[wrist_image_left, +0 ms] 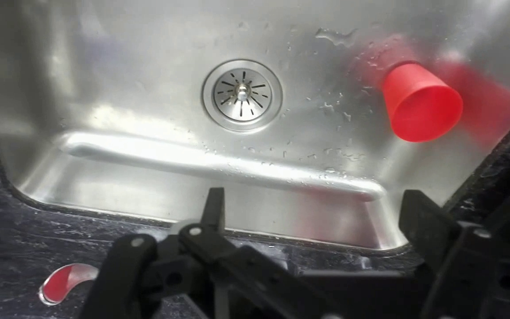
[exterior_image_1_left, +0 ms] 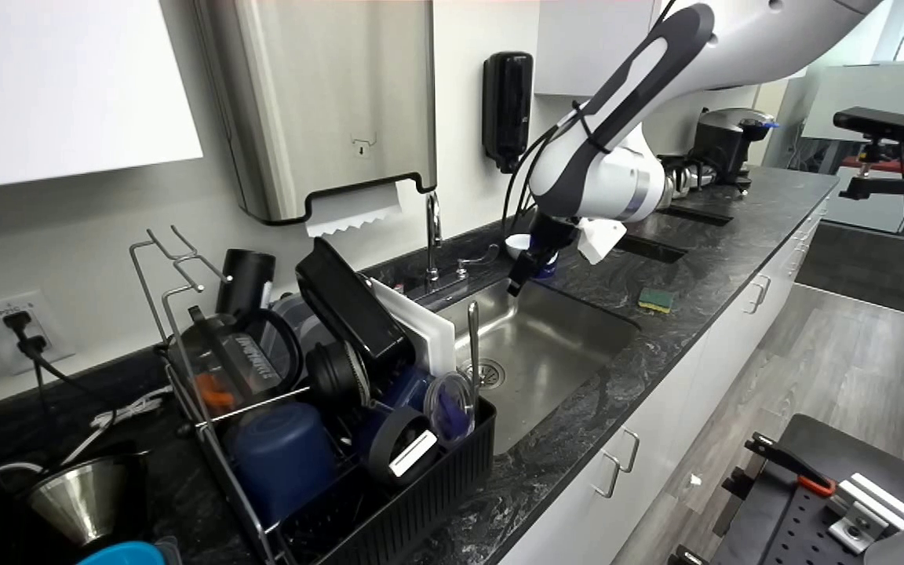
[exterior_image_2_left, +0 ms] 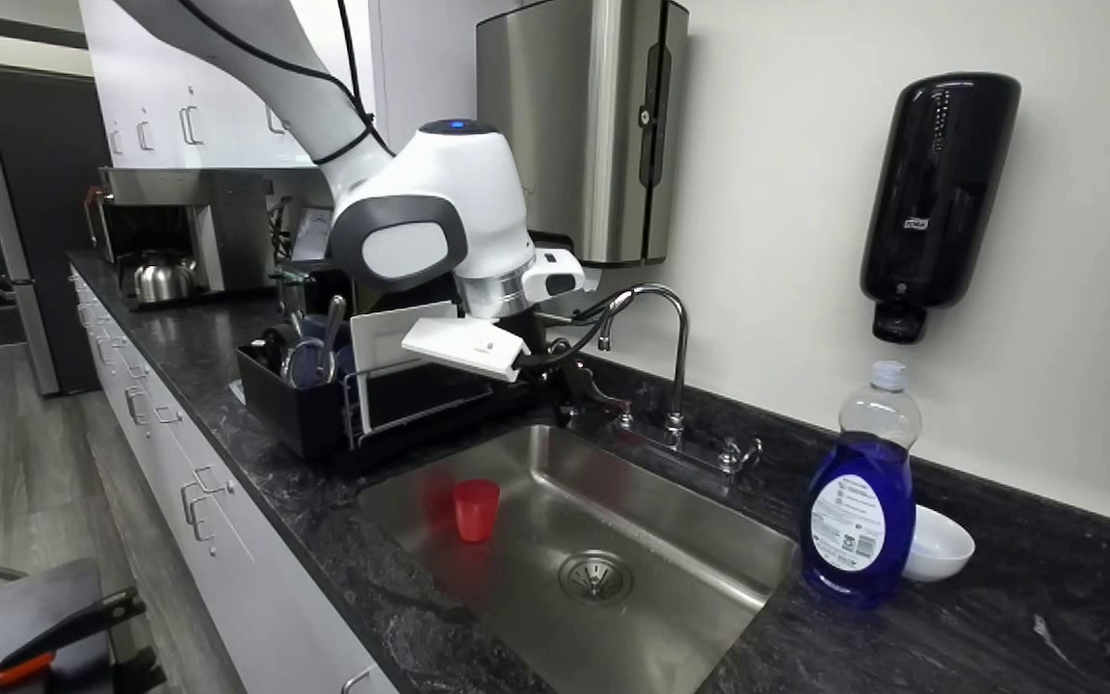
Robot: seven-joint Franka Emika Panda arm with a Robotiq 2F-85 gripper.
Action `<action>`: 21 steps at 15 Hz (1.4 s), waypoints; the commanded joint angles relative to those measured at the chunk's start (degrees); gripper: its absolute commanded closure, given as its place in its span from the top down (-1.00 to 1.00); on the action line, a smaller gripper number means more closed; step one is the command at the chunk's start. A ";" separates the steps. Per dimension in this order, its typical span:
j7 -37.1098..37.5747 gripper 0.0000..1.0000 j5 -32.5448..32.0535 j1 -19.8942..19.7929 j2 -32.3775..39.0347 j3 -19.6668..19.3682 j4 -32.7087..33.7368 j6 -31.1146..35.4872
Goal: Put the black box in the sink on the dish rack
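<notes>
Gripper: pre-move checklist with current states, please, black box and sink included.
1. Gripper open, holding nothing: ok.
2. Black box out of the sink: ok.
3. Black box on the dish rack: ok, tilted.
4. Stable footing there, no risk of slipping: cannot tell.
5. Sink free of other items: not ok, red cup inside.
6. Clearance between gripper and faucet: cannot tell.

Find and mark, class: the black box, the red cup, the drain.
Black box (exterior_image_1_left: 351, 302), in an exterior view: middle of its visible face.
Red cup (exterior_image_2_left: 476, 515), in an exterior view: its outer wall.
Drain (wrist_image_left: 242, 92), in the wrist view: its central knob.
</notes>
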 commanded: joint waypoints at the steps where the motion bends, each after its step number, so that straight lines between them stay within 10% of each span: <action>1: 14.65 1.00 -15.42 -3.13 -0.18 1.50 0.36 -0.80; 7: 28.92 1.00 -32.97 -4.86 -2.39 2.72 3.26 -11.48; 21: 24.17 1.00 -31.30 -9.01 -5.69 8.14 8.23 -32.64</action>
